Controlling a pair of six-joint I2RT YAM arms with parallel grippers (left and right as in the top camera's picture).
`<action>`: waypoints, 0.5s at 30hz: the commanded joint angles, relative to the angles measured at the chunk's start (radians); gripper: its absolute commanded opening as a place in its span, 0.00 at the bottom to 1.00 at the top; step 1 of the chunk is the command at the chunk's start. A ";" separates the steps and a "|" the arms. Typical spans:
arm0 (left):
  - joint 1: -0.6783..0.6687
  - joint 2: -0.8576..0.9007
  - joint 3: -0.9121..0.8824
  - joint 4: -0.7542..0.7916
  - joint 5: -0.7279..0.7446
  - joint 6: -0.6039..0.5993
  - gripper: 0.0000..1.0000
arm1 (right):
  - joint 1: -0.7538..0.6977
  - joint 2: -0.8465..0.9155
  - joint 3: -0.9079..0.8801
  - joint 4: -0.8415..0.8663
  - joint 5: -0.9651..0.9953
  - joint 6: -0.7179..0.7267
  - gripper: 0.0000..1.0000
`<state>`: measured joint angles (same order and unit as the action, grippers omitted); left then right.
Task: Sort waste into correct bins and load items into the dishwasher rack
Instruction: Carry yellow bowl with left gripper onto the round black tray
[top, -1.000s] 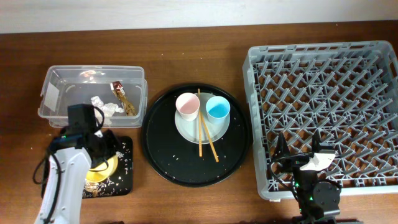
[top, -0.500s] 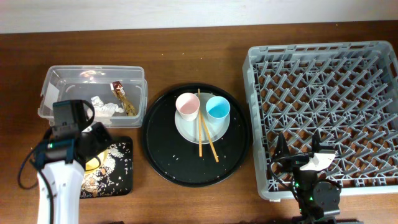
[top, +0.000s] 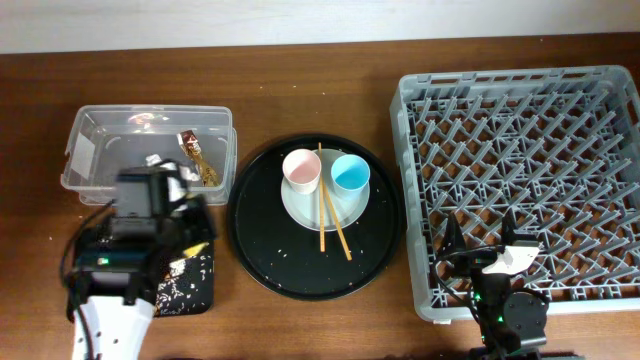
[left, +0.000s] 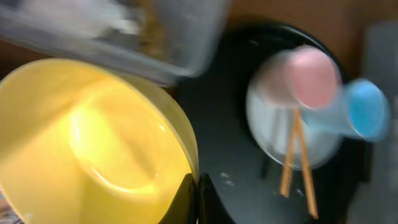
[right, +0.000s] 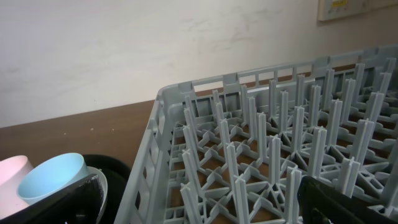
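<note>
Grey plastic fills the right side of the overhead view. The dishwasher rack (top: 600, 90) reaches almost to the table's (top: 40, 60) far and near edges, and only a narrow strip of wood separates it from the round black tray (top: 255, 240). The right gripper (top: 482, 245) sits over the rack's near-left corner. On the round tray, the plate (top: 345, 210) carries the pink cup (top: 301, 168) and the blue cup (top: 350, 173), both upright and side by side. The chopsticks (top: 328, 222) run far to near, splaying slightly, and their near ends pass over the plate's rim. At left, the clear container (top: 90, 135) holds the wrapper (top: 190, 143) and the tissue (top: 158, 160). The left gripper (top: 172, 228), blurred, hangs between the container and the flat black tray (top: 190, 290), which is speckled with scraps (top: 180, 275).

From the left wrist, motion-blurred, the yellow bowl (left: 93, 143) fills the lower left, mouth open towards the camera, glossy inside. The left gripper's fingers are pinched together on its right rim. The container's corner is close above the bowl.

From the right wrist, the fingers (right: 62, 202) stand wide apart with rack pegs between them. Both cups are just left of the rack wall.
</note>
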<state>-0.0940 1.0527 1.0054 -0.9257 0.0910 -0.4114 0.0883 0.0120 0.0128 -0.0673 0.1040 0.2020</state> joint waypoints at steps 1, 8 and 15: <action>-0.165 0.041 0.016 0.044 0.035 0.015 0.00 | -0.005 -0.006 -0.007 -0.004 0.005 -0.002 0.98; -0.428 0.258 0.016 0.140 -0.018 -0.026 0.00 | -0.005 -0.006 -0.007 -0.004 0.005 -0.002 0.98; -0.526 0.451 0.016 0.210 -0.066 -0.026 0.00 | -0.005 -0.006 -0.007 -0.004 0.005 -0.002 0.98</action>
<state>-0.5987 1.4567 1.0065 -0.7212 0.0738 -0.4282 0.0883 0.0120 0.0128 -0.0677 0.1040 0.2024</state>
